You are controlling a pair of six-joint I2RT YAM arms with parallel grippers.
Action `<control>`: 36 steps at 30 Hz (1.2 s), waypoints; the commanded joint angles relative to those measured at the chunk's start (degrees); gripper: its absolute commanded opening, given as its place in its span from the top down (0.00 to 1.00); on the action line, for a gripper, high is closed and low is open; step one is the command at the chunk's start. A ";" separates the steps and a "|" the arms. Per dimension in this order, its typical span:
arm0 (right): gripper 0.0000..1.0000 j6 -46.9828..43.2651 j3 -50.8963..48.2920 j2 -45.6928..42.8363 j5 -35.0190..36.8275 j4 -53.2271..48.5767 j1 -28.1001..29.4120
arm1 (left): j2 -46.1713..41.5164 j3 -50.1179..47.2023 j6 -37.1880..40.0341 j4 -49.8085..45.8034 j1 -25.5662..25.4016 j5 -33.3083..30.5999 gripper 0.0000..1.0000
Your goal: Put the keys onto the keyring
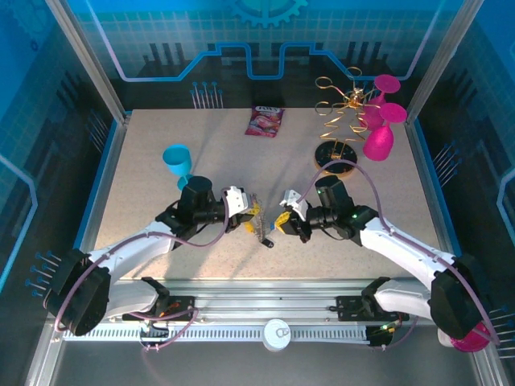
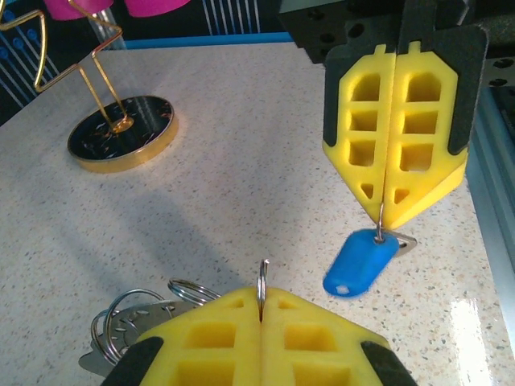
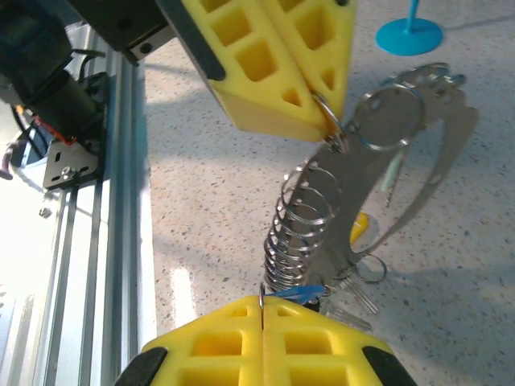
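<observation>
Above mid-desk: L end effector (image 2: 261, 296) clamped on 1 keyring (image 3: 346, 193), R end effector (image 2: 385, 223) clamped on 1 blue key (image 2: 360, 264).

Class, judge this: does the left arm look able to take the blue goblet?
Probably not now: the goblet stands near, unblocked, but the left pincer is shut on a metal ring.

Top view: items just beside left tool (image 1: 256, 217) too small to tell apart.
Left wrist: left tool cut by bottom edge. Ring bundle (image 2: 121, 330) beside it, part hidden behind its fingers (image 2: 217, 338). Blue key (image 2: 360, 263) beyond it, blade mostly covered by its head.
Right wrist: yellow key head (image 3: 360, 227) below left tool, mostly behind the bundle.
</observation>
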 commanded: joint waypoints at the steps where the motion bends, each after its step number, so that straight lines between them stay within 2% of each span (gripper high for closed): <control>1: 1.00 -3.49 3.28 1.42 -2.13 -1.41 1.54 | -1.69 -1.03 3.38 0.83 -0.59 3.17 1.00; 7: 1.00 -6.76 7.73 3.58 -0.17 -5.14 2.41 | -3.52 -2.09 8.29 0.25 -1.51 3.00 1.00; 14: 1.00 -12.55 13.16 6.06 1.38 -11.00 3.51 | -4.53 -2.87 13.26 0.00 -3.39 -1.10 1.00; 28: 1.00 -14.21 14.92 7.56 2.77 -16.25 3.70 | -4.88 -3.39 14.02 1.16 -4.15 -5.51 1.00; 36: 1.00 -11.80 15.74 8.83 2.41 -13.97 3.72 | -4.87 -3.59 14.02 2.12 -4.24 -5.97 1.00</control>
